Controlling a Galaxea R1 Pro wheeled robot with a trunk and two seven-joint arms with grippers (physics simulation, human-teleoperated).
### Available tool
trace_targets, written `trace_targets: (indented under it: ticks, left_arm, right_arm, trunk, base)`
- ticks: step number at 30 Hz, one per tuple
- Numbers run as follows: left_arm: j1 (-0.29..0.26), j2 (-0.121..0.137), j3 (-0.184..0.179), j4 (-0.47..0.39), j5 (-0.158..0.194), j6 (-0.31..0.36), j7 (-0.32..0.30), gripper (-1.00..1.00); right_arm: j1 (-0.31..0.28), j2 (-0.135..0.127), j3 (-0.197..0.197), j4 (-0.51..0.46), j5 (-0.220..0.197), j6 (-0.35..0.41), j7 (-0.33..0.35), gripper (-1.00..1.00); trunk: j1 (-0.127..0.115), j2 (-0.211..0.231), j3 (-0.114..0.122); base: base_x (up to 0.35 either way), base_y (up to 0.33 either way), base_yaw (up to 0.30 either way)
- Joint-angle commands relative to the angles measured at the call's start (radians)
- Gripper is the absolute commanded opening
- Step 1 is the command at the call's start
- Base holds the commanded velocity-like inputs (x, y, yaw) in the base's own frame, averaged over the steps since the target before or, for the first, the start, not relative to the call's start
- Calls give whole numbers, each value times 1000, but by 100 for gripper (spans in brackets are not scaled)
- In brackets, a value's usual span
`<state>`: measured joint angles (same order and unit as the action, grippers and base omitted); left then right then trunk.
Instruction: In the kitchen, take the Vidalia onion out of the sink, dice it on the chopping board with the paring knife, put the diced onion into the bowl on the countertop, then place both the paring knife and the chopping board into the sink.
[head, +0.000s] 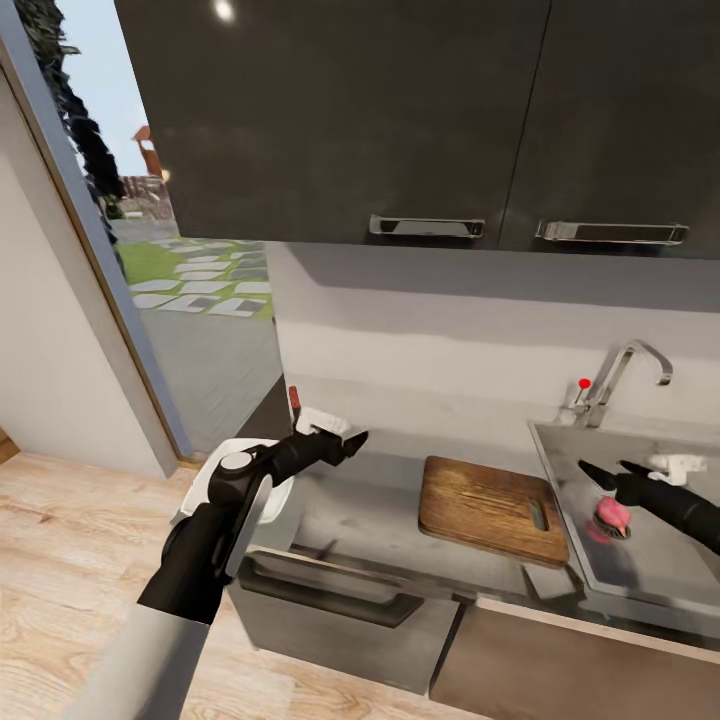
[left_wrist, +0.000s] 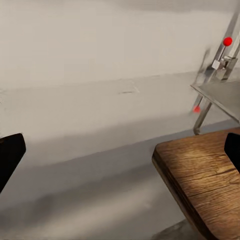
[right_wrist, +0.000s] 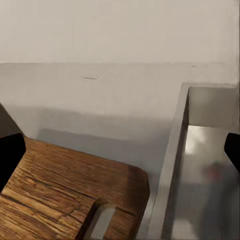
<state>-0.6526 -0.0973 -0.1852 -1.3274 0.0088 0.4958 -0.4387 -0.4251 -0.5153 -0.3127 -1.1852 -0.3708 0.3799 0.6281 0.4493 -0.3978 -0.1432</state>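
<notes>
**Risk: right arm clips the sink rim reaching for the onion**

Left gripper (head: 352, 440) jaws apart, empty, over the countertop (head: 370, 515) beside the bowl (head: 283, 500). Chopping board (head: 490, 505) lies bare, just left of the sink (head: 650, 560). Right gripper (head: 605, 470) spread – hovering above the onion (head: 612, 515) at the drain; round, likely to roll off the fingers. Orange-red handle (head: 294, 398) behind the bowl – probably the paring knife

dark wall cabinets (head: 400, 110), wooden floor (head: 60, 560)

Two dark, glossy upper cabinet doors (head: 330, 110) hang on the far wall, each with a horizontal chrome bar handle (head: 427, 227). Below them runs a plain pale grey backsplash wall (head: 420, 330). At left, light wooden plank flooring (head: 60, 560) leads to an open doorway onto grass and pale paving stones (head: 200, 285).
</notes>
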Motion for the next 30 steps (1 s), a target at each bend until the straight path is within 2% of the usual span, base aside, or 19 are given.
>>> trace_targets:
  ticks: [1, 5, 9, 12, 19, 25, 30]
  left_arm:
    - [-1, 3, 2, -1, 1, 7, -3, 100]
    - [22, -1, 24, -24, 20, -1, -7, 100]
    - [44, 0, 47, -47, 20, 2, -7, 100]
    - [61, 3, 46, -63, 20, 14, -8, 100]
    - [95, 2, 47, -95, 20, 54, -9, 100]
    - [97, -27, 49, -126, 20, 87, -9, 100]
    - [93, -33, 50, -154, 20, 116, -10, 100]
  right_arm:
    - [0, 0, -17, 0, 14, 9, 11, 100]
    - [12, -23, -39, -22, -10, -8, 22, 100]
    - [13, -45, -61, -45, -33, -7, 24, 100]
    - [16, -39, -46, -57, -47, -7, 34, 100]
    - [17, -31, -7, -57, -44, -2, 46, 100]
    - [0, -29, 27, -67, -39, 21, 12, 100]
    - [-27, -29, 55, -73, -39, 49, -16, 100]
  trunk:
    - [1, -2, -2]
    - [1, -2, -2]
    - [1, -2, -2]
    - [1, -2, -2]
    - [1, -2, -2]
    - [1, -2, -2]
    - [1, -2, -2]
  base:
    - [0, 0, 0]
    - [0, 0, 0]
    - [0, 0, 0]
    - [0, 0, 0]
    - [0, 0, 0]
    - [0, 0, 0]
    - [0, 0, 0]
